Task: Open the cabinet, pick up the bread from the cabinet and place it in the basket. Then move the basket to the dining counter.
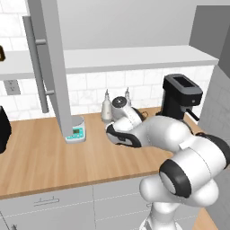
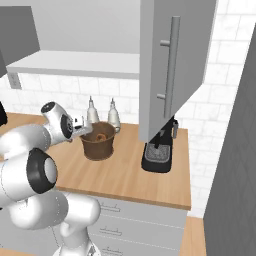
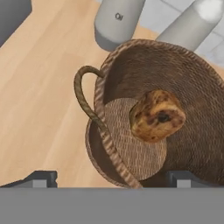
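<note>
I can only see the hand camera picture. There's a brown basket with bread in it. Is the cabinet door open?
Observer: Yes, the cabinet door hangs open above the worktop, in the right base view.
Operator: Where's the basket sitting?
Observer: The basket stands on the wood worktop, in front of two pale bottles.
Operator: What's next to it?
Observer: A black coffee machine stands to its right, under the open door.
Operator: Is the gripper holding anything?
Observer: No, the gripper is open beside the basket's rim; the bread lies inside.

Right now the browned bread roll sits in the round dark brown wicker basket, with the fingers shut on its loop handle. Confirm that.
Not quite: the fingers stand open, holding nothing, as the hand view shows. The browned bread roll does sit in the round dark brown wicker basket.
</note>
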